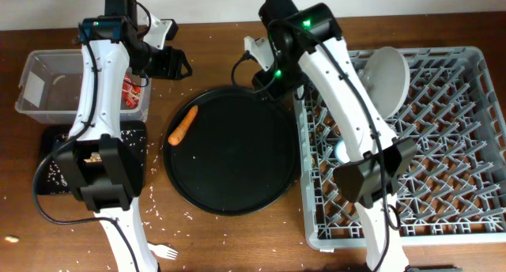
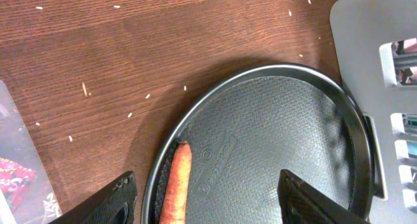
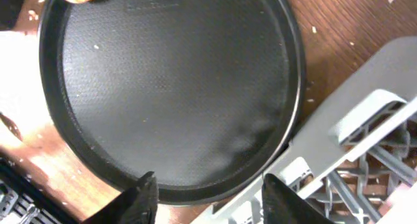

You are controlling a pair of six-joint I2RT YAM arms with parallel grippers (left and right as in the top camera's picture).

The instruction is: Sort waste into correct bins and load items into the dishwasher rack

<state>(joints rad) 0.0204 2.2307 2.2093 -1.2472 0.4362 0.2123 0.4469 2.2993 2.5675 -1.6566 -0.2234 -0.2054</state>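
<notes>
The orange carrot (image 1: 182,127) lies on the left rim of the large round black tray (image 1: 229,185). My left gripper (image 1: 172,64) is open and empty above the table behind the tray; in its wrist view the carrot (image 2: 177,185) lies between its open fingers (image 2: 208,208), nearer the left one. My right gripper (image 1: 265,76) is open and empty over the tray's far right edge by the dishwasher rack (image 1: 443,185). The grey-green bowl (image 1: 389,76) stands in the rack. A light blue cup (image 1: 341,151) shows behind the right arm. The red wrapper (image 1: 131,90) lies in the clear tub (image 1: 39,82).
The shallow black tray (image 1: 51,173), holding rice, lies under the left arm. A white fork (image 1: 162,251) lies near the front edge. Rice grains are scattered on the wood (image 2: 85,88). The rack's left side sits against the round tray (image 3: 176,87).
</notes>
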